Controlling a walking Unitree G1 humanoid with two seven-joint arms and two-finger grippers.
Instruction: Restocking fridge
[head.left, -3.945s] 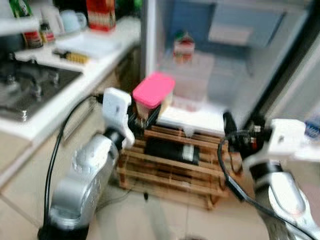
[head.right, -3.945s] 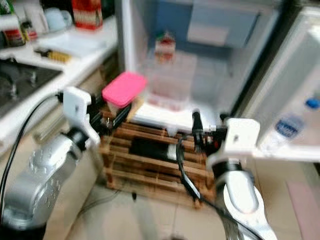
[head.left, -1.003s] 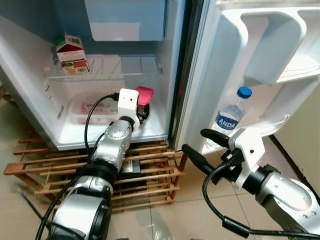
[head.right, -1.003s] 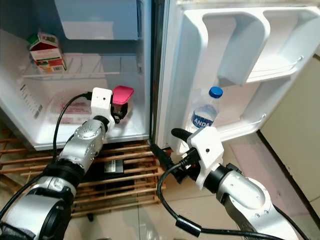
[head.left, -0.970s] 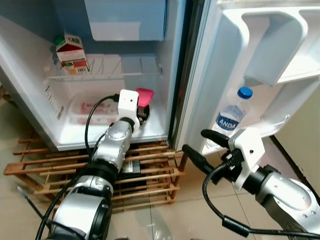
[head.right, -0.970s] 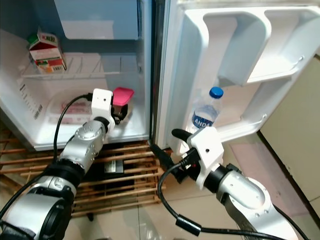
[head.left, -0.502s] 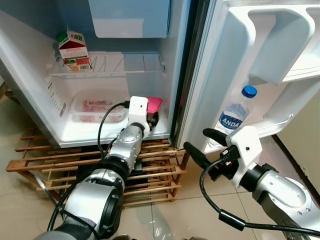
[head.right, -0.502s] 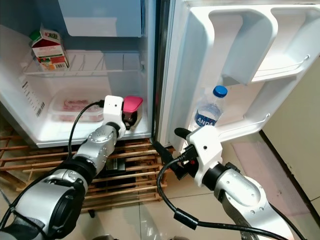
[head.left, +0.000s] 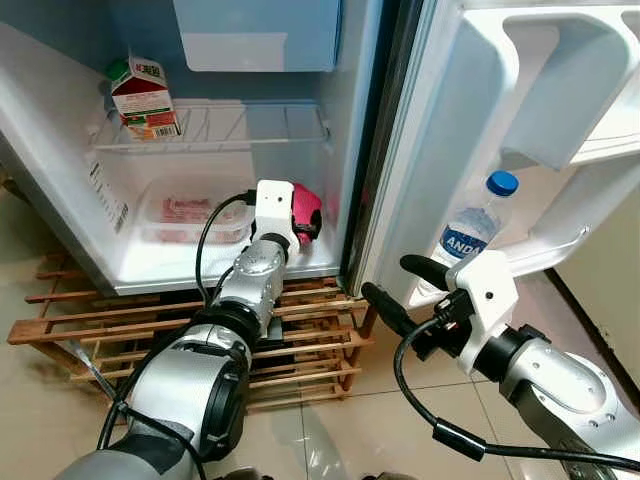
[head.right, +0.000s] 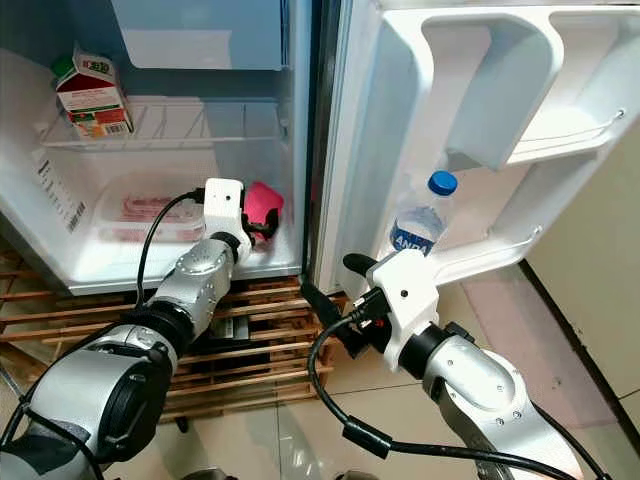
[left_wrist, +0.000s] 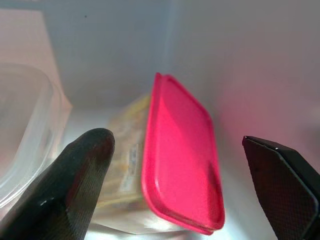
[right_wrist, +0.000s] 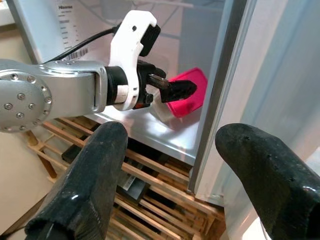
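A clear food container with a pink lid (head.left: 306, 210) lies tipped on its side on the fridge floor (head.left: 170, 268), at the right near the inner wall. My left gripper (head.left: 300, 226) reaches into the fridge just in front of it. In the left wrist view its black fingers (left_wrist: 82, 170) stand wide apart on either side of the container (left_wrist: 180, 160) without touching it. My right gripper (head.left: 388, 278) hovers open and empty outside the fridge, low in front of the open door (head.left: 560, 130).
A milk carton (head.left: 140, 95) stands on the wire shelf (head.left: 250, 125). A clear box of meat (head.left: 195, 212) sits left of the pink-lidded container. A water bottle (head.left: 478, 225) stands in the door's lower rack. A wooden slatted pallet (head.left: 300, 345) lies under the fridge.
The pink-lidded container was level in my left gripper half a second ago; now it lies tilted on the fridge floor and the fingers have spread. The right arm barely moved.
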